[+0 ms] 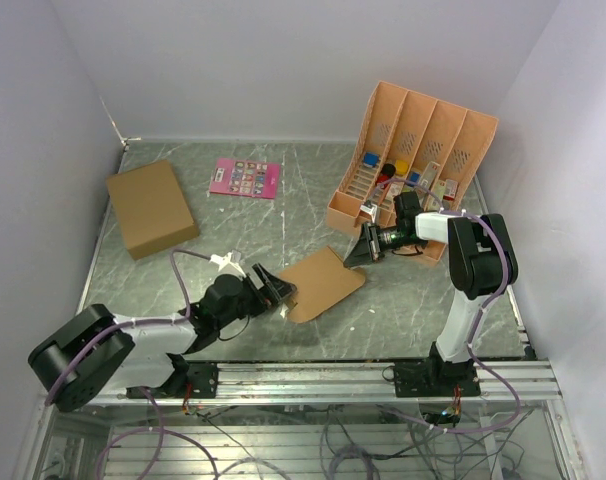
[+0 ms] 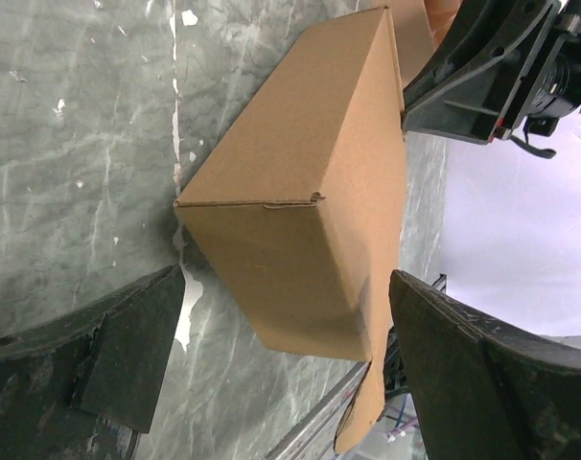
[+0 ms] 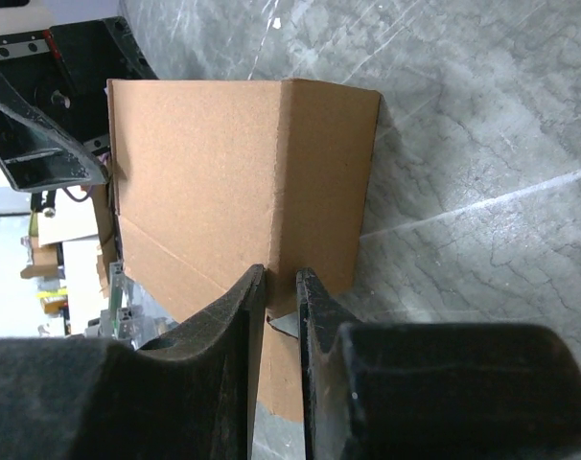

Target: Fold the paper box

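The paper box (image 1: 328,280) lies near the middle of the table as a partly folded brown carton with a loose flap. In the left wrist view the paper box (image 2: 300,192) shows as an oblong carton with its near end between my spread fingers. My left gripper (image 1: 280,291) (image 2: 286,287) is open around that end, with gaps on both sides. My right gripper (image 1: 362,249) (image 3: 283,278) is at the box's far right end, its fingers pinched close on the cardboard edge (image 3: 204,182).
A larger brown cardboard box (image 1: 151,207) lies at the back left. A pink card (image 1: 245,177) lies at the back centre. An orange slotted organiser (image 1: 413,160) with small items stands just behind the right gripper. The metal rail (image 1: 323,375) runs along the front edge.
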